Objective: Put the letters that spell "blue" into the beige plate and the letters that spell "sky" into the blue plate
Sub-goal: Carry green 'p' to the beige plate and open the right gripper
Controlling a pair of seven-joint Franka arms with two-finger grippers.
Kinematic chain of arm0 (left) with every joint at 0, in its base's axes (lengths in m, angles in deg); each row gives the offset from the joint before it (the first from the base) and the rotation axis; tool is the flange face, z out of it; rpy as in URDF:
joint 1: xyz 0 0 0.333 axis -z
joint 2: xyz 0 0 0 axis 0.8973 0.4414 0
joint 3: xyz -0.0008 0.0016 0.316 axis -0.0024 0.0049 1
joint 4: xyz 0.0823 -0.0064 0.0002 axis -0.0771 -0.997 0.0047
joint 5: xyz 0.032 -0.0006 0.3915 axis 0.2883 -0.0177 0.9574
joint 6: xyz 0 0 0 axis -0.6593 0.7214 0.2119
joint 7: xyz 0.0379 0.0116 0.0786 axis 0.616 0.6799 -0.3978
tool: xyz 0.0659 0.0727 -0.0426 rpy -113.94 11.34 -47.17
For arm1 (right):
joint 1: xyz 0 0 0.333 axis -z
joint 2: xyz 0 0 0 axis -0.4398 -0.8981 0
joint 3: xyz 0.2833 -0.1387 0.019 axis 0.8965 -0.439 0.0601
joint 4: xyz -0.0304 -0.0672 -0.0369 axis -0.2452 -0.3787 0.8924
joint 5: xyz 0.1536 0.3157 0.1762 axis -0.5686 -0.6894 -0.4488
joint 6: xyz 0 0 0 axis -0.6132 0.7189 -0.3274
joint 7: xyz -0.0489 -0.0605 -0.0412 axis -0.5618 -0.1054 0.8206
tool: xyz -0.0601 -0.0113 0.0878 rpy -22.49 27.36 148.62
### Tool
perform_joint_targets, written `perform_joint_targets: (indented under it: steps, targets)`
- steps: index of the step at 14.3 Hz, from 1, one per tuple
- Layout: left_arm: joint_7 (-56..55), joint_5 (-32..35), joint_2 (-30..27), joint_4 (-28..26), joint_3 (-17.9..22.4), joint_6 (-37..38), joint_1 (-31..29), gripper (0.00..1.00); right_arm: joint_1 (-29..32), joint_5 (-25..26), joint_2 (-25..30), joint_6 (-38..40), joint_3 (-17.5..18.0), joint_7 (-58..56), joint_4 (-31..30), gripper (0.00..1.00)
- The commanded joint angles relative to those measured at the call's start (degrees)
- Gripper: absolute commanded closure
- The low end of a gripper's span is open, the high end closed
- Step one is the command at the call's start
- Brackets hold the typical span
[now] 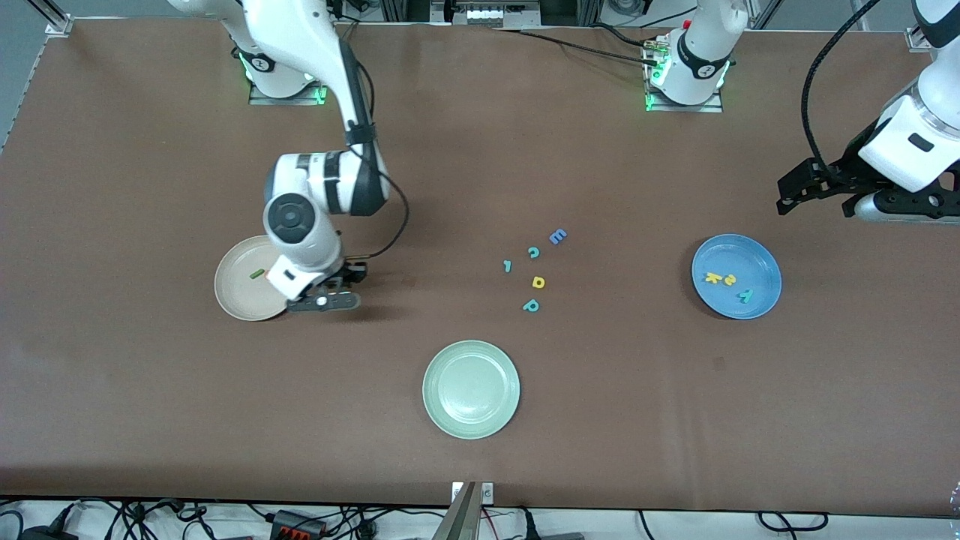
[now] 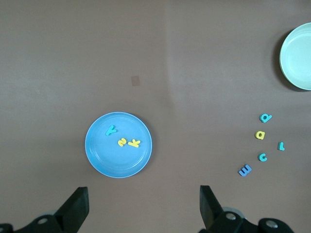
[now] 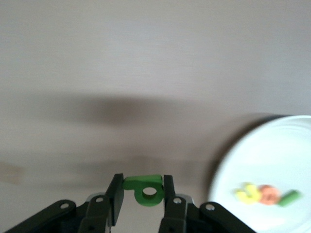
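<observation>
While the left gripper (image 2: 141,208) waits open, the right gripper (image 3: 141,201) pinches the green "b" (image 3: 144,189) beside the beige plate (image 1: 232,296), evidently for dropping there.

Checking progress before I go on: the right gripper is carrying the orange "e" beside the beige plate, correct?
Not quite. The right gripper, beside the beige plate, is shut on the green "b", as the right wrist view shows. The orange "e" already lies in that plate.

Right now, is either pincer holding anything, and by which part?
The right pincer clamps the green "b" lengthwise by its two ends, beside the beige plate. The left pincer is open and holds nothing.
</observation>
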Motion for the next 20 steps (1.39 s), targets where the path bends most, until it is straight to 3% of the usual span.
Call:
perform_joint_targets:
  steps: [1,8,9,11,15,20]
  targets:
    - [-0.44,1.34,-0.15,0.7,0.13,0.81,0.53,0.0,5.96,-1.37,0.96,1.8,0.04,-8.4,-2.33,0.73]
    - [-0.53,1.34,-0.15,0.7,0.13,0.81,0.53,0.0,13.28,-1.55,0.34,6.29,0.31,-17.47,-3.65,0.72]
    - [-0.53,1.34,-0.15,0.7,0.13,0.81,0.53,0.0,13.54,-1.55,0.34,6.29,0.39,-17.56,-3.74,0.68]
    - [-0.53,1.25,-0.15,0.7,0.13,0.81,0.53,0.0,13.55,-1.99,0.43,6.38,0.31,-17.04,-3.48,0.0]
    - [-0.8,1.25,-0.15,0.7,0.13,0.81,0.53,0.0,12.5,-2.25,1.13,10.49,-2.14,-16.6,-0.85,0.0]
    - [-0.97,1.17,-0.15,0.7,0.13,0.81,0.53,0.0,12.66,-2.25,1.39,24.03,-7.95,-11.08,9.52,0.0]
